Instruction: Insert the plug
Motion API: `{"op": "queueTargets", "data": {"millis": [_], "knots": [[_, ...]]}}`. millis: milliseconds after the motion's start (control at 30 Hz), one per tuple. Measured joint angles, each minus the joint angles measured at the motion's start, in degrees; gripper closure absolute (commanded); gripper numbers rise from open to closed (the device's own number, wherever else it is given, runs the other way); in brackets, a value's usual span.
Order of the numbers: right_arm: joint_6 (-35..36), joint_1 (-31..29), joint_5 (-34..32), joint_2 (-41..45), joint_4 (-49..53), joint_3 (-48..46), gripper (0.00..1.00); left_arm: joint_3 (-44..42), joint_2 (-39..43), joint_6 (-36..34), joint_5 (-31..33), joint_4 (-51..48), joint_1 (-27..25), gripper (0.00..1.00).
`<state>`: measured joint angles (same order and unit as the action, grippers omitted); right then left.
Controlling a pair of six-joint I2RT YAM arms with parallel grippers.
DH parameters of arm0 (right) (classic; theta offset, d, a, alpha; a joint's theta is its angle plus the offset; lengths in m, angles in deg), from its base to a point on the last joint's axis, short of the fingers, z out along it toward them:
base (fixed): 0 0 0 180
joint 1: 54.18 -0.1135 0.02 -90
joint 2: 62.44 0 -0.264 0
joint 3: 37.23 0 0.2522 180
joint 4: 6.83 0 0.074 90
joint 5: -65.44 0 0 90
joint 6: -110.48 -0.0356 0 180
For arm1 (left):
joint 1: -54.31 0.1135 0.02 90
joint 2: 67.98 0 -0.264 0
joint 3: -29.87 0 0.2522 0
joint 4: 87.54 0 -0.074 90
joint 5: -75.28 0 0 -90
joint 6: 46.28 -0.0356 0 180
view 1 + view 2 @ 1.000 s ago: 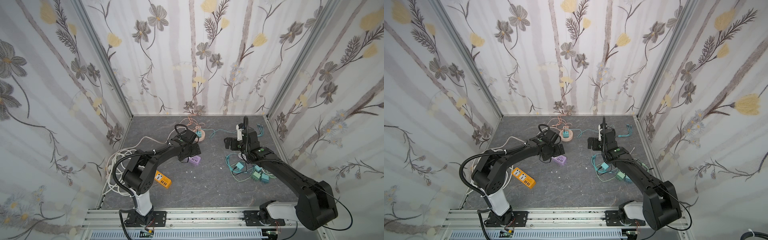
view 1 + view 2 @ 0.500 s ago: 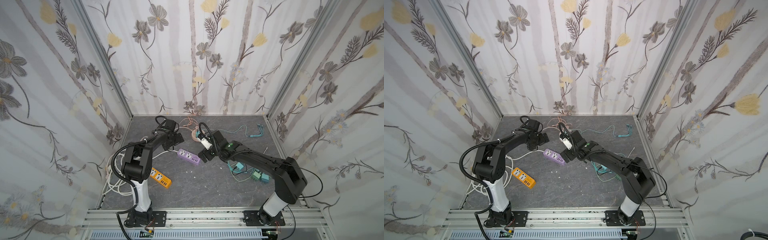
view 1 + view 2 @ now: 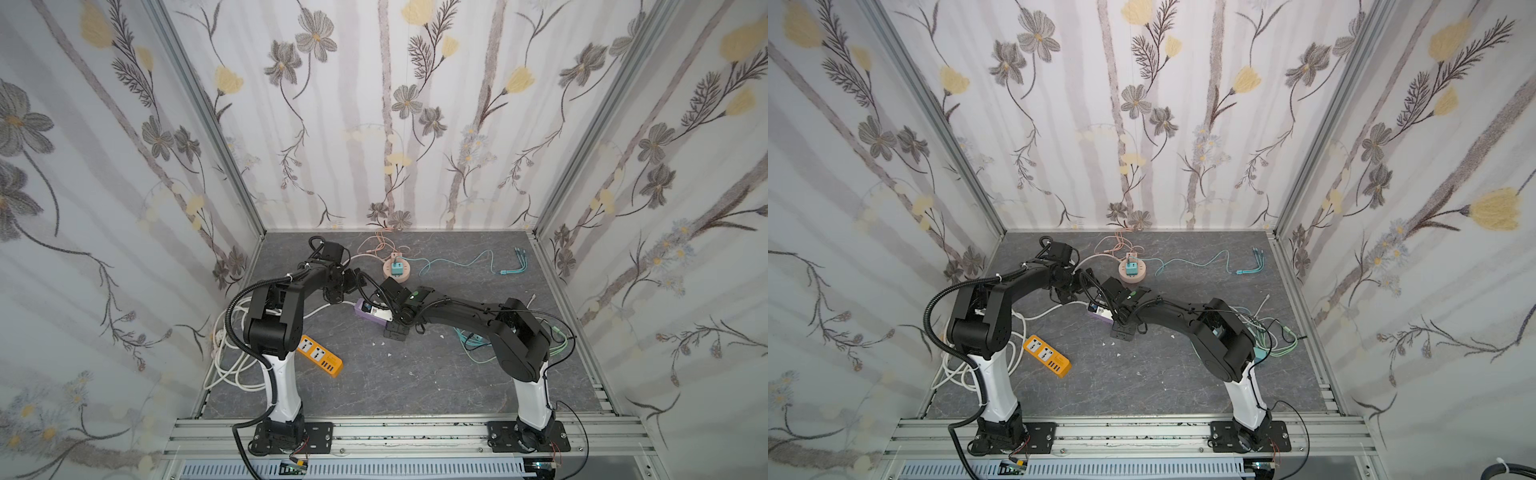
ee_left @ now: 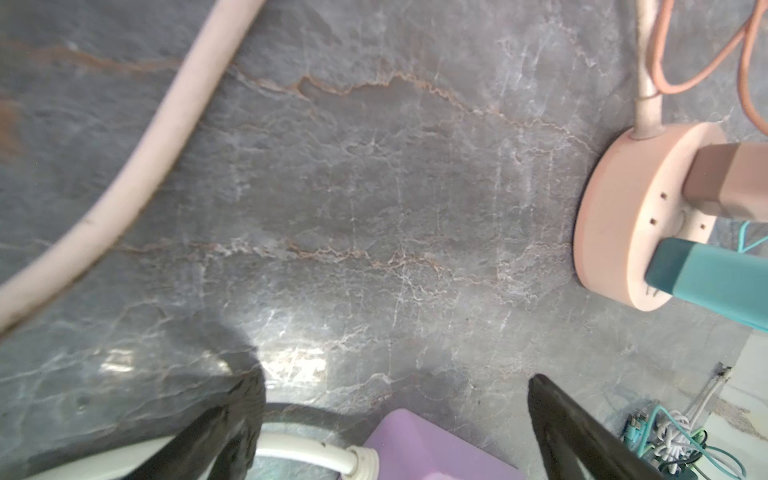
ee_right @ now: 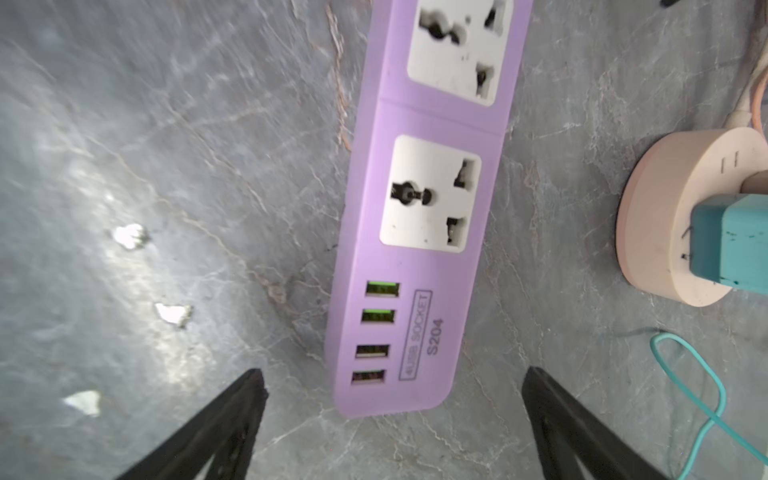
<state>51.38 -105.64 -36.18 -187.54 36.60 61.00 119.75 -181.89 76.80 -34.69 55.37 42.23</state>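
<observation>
Tangle of white cables (image 3: 232, 357) and orange power strip (image 3: 319, 355) at far left on gray floor (image 3: 415, 374). Next, left gripper (image 4: 392, 382), released, jaws wide apart above cord end of purple power strip (image 5: 432, 208). Right gripper (image 5: 392, 374) also released, spread over USB end of same strip, grasping nothing. Further right, teal plug (image 3: 397, 267) seated upright in round pink socket (image 3: 387, 271), teal cable (image 3: 457, 262) running on to the right.
</observation>
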Motion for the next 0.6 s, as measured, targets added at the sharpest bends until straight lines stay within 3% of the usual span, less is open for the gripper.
{"op": "queueTargets", "data": {"millis": [300,600], "knots": [[1.4,5.1,-5.3,1.3,-3.3,-4.0,0.04,-6.3,2.8,3.6,-4.5,7.3,-5.2,0.0],[-8.5,13.6,-4.6,13.2,-3.8,-12.1,0.01,-8.3,4.3,11.5,-3.8,10.2,-12.9,0.0]]}}
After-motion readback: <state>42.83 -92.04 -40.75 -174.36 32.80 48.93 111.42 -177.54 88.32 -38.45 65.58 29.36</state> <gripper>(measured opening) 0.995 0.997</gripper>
